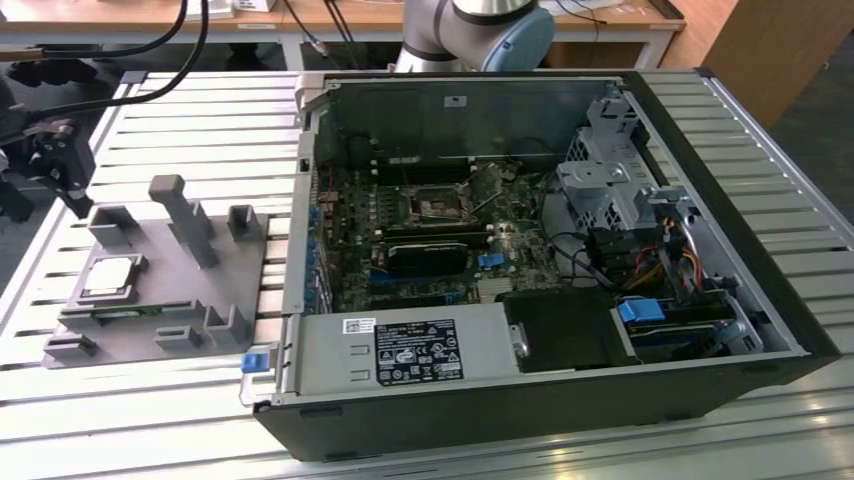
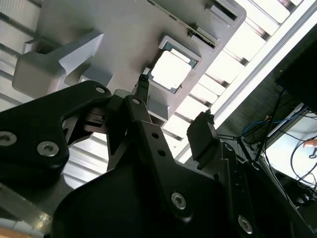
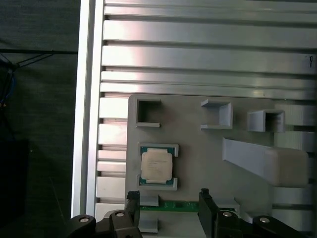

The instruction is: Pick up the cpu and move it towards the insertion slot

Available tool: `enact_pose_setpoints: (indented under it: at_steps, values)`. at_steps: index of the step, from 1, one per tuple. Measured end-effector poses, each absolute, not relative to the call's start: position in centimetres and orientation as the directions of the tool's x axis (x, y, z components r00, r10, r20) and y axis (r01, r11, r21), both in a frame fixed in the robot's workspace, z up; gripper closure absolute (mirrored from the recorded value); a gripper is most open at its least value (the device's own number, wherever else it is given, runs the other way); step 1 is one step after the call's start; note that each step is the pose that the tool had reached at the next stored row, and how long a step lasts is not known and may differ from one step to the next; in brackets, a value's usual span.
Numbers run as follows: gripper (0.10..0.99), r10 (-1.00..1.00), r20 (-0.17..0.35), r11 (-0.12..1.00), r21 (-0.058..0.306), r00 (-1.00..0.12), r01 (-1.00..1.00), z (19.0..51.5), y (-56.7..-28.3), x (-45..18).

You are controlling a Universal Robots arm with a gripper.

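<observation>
**Pincer open over the plate, chip not yet picked up**

I have the pincer over the grey plate. Its two black fingers are spread apart and nothing is held between them. The chip lies flat, silvery face up, seated in its cornered recess in the plate. In the first wrist view it sits just off the fingertips and clear of them. It is roughly in line with the gap, though nearer one finger than the other. What lies between the fingertips there is a narrow green strip set in the plate.

The second wrist view, looking along the pincer, agrees. The chip shows bright past the two tips, untouched, with the plate all around it.

In the exterior view the pincer hangs at the view's left edge, over the far side of the plate. The picture's edge cuts part of it off, so I can only say that it looks raised off the plate rather than resting on it. The chip lies nearer the camera than the pincer, in the plate's left part.

The plate rests on the slatted metal table, just beside the open computer case on the exterior view's right. The socket sits inside that case on the circuit board, with a dark centre and a shiny frame. It is well apart from both chip and pincer.
</observation>
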State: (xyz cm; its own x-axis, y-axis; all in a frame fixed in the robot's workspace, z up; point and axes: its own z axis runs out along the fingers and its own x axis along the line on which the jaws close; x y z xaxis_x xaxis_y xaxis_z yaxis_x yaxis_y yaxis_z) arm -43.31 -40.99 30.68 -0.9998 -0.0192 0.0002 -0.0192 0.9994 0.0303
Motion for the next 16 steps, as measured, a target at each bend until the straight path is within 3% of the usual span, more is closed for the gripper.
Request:
enact_pose_setpoints:
  at_steps: [16]
  values:
    - [0.486, -0.019, 0.0, 0.999, 0.03, -1.0, -0.019, 28.7, -41.0, -43.7]
